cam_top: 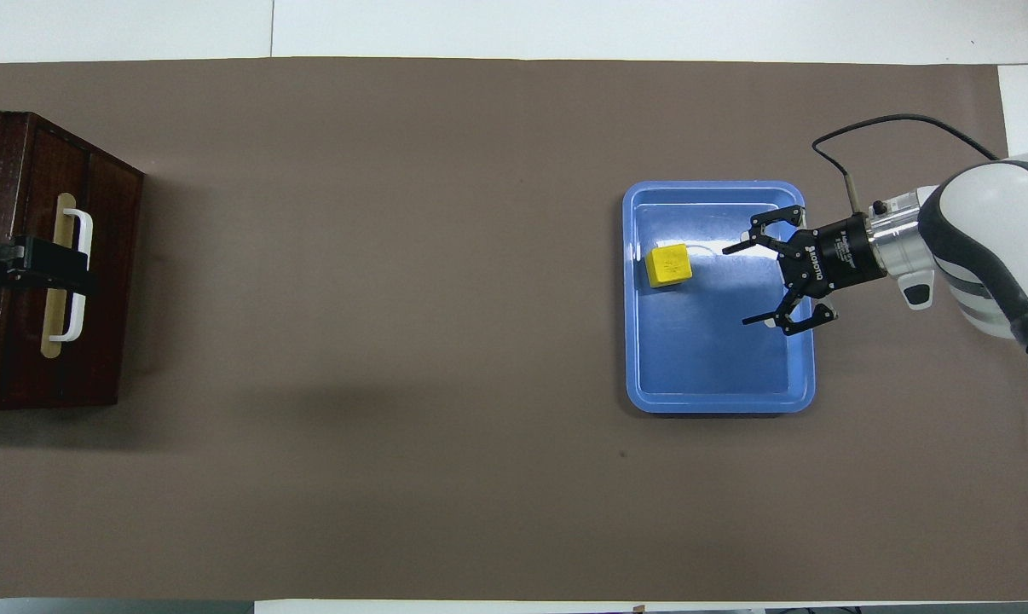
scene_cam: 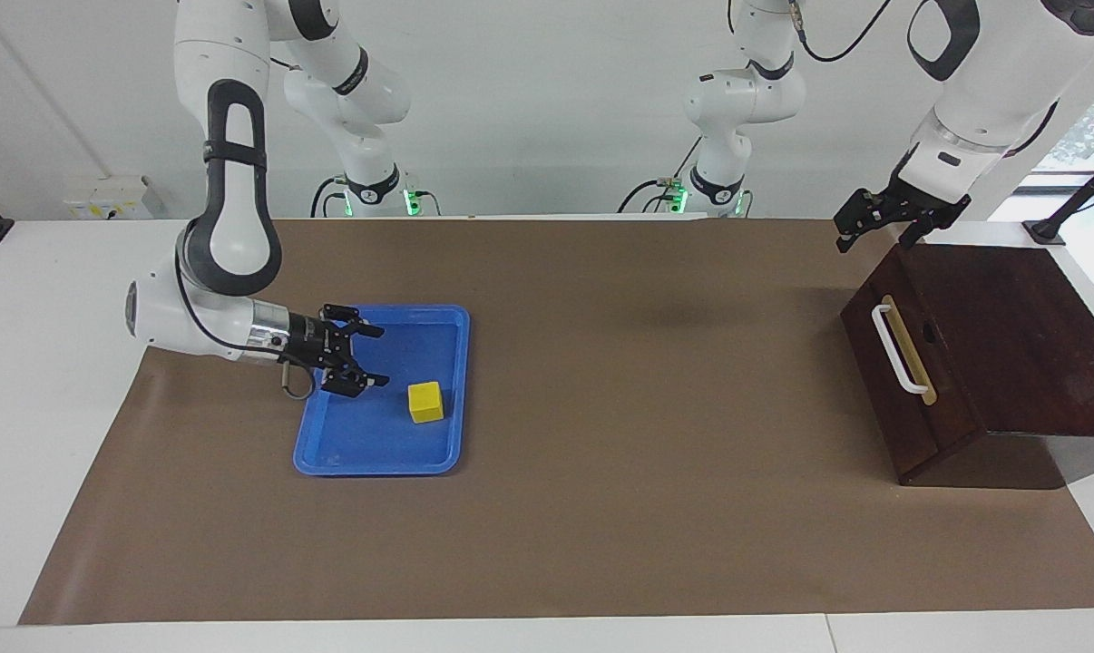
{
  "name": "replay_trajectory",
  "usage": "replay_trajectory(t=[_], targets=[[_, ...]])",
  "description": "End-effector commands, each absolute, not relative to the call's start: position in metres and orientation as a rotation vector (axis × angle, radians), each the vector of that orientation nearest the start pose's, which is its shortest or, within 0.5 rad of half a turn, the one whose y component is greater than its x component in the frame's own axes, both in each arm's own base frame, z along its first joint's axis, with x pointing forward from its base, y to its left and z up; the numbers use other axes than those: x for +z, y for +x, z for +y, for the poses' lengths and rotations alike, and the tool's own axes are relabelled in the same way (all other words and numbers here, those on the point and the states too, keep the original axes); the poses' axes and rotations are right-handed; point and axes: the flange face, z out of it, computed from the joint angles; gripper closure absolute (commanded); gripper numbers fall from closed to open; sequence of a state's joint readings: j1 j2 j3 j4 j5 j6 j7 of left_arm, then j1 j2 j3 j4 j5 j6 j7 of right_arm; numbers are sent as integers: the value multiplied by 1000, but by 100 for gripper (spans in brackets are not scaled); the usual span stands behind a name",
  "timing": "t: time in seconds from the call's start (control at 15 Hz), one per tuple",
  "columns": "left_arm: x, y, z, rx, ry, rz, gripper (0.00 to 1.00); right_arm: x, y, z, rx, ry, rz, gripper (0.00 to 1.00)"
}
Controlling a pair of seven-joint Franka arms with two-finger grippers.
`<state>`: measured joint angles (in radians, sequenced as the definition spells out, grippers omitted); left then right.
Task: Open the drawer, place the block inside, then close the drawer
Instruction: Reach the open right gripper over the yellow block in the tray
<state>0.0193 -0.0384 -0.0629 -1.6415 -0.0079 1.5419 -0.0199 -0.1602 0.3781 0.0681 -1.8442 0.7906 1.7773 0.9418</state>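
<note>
The yellow block [scene_cam: 425, 402] [cam_top: 668, 264] lies in a blue tray [scene_cam: 375, 461] [cam_top: 719, 402]. My right gripper [scene_cam: 379, 355] [cam_top: 738, 286] is open and empty, tilted and low over the tray, a short gap from the block and pointing toward it. The dark wooden drawer [scene_cam: 883, 390] [cam_top: 109, 256] is shut in its cabinet at the left arm's end of the table, its white handle [scene_cam: 896, 349] [cam_top: 77, 275] facing the tray. My left gripper [scene_cam: 874, 243] [cam_top: 71, 271] is open and empty, up in the air over the cabinet's front edge and handle.
A brown mat [scene_cam: 601, 508] covers the table. The dark cabinet top [scene_cam: 1010, 336] lies flat behind the drawer front. Bare mat lies between the tray and the cabinet.
</note>
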Motion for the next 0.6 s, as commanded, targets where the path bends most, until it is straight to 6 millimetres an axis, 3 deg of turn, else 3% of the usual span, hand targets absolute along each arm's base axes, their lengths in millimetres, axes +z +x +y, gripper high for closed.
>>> replay_trajectory(t=[0.0, 0.13, 0.53], targets=[[612, 534, -25, 98, -3156, 41, 0, 310, 620, 15, 908, -1915, 1558, 0], [612, 534, -25, 98, -3156, 41, 0, 295, 623, 15, 910, -1934, 1518, 0], [612, 534, -25, 98, -3156, 41, 0, 275, 655, 13, 915, -1919, 1490, 0]])
